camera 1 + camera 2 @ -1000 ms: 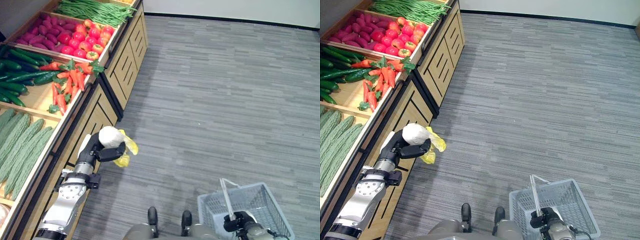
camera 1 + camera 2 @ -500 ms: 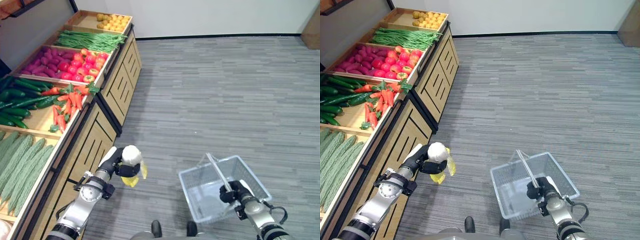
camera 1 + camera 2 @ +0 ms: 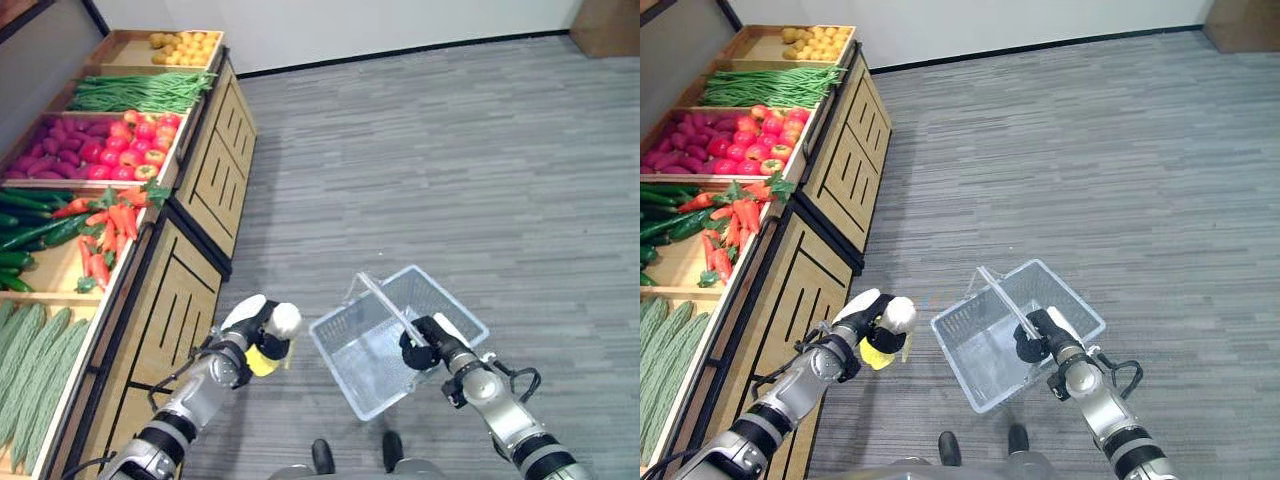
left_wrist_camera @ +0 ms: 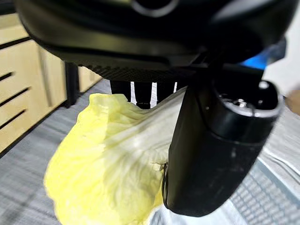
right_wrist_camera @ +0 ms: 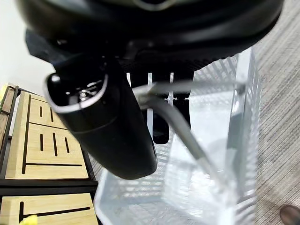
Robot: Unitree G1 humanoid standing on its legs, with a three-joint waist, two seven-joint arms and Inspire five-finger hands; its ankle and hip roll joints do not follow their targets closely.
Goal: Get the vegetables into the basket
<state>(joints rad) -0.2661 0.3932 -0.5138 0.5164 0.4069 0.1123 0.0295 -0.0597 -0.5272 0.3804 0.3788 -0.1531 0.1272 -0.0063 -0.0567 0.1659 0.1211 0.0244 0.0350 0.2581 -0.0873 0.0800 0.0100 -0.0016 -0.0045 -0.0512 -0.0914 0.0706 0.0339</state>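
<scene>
Left hand point(image 3: 258, 322) clenched round a napa cabbage point(image 3: 272, 345), white stem up and yellow leaves hanging, just beside the plastic basket's point(image 3: 345, 355) near-left rim, above grey plank floor point(image 3: 480, 160). Right hand point(image 3: 425, 343) gripping the basket handle point(image 3: 385, 305). Wooden produce stand point(image 3: 200, 190) alongside, with carrots point(image 3: 105, 225) and tomatoes point(image 3: 135, 160).

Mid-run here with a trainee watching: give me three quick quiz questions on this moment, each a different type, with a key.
1. True or false: the cabbage already lies inside the basket.
2. Multiple choice: what is the right hand curled round? A) a carrot B) the basket's handle C) nothing
3. Fill in: the left hand holds the cabbage over the ____, beside the wooden produce stand.

Key: 1 false; 2 B; 3 floor
</scene>
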